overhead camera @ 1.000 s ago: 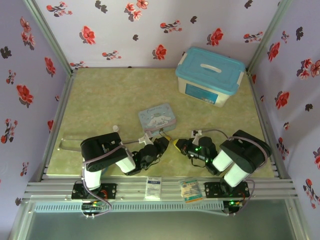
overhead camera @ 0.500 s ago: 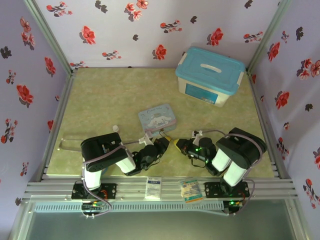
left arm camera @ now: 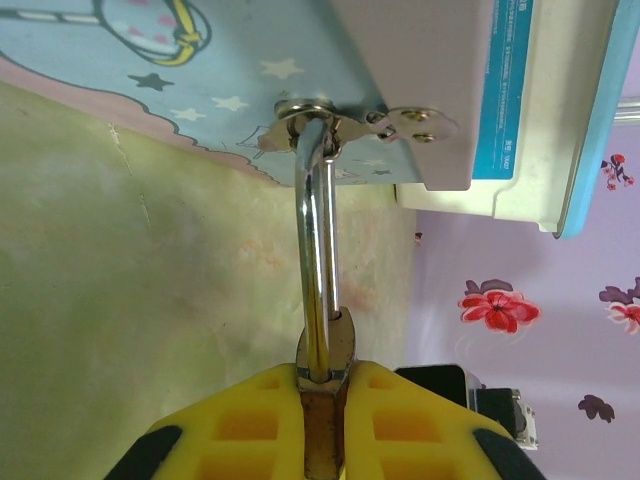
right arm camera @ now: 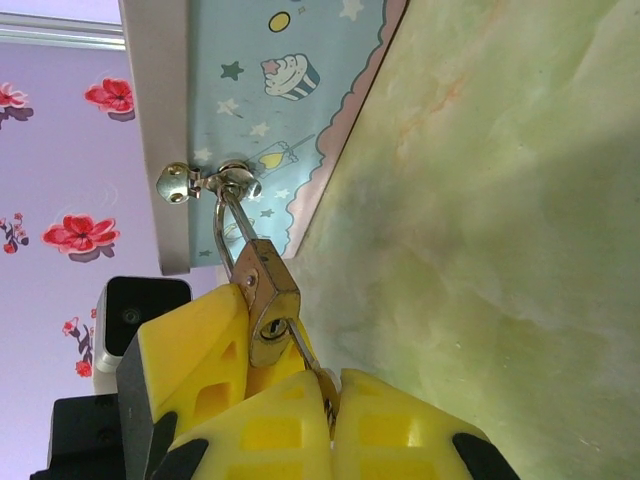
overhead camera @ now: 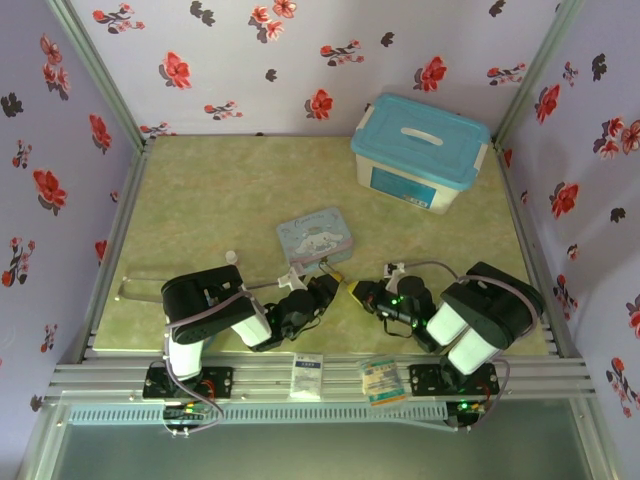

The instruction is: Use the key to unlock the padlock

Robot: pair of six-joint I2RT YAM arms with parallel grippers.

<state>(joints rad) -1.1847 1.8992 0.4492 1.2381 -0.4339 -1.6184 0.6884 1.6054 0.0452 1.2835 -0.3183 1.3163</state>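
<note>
Our left gripper pinches the small brass padlock, jaws almost together. The padlock's silvery shackle is hooked through the hasp of the cartoon-printed blue tin. Our right gripper, jaws fully together, grips the slim dark key at the keyhole. We cannot read the blue label on the white blue-lidded tub.

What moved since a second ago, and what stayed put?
Only the right arm moved: its raised elbow leaned a little toward the middle, then swung back out. Nothing was grabbed or let go. The left gripper still pinches the padlock, and the right gripper still pinches the key at its keyhole. The tin and box stayed put.
</note>
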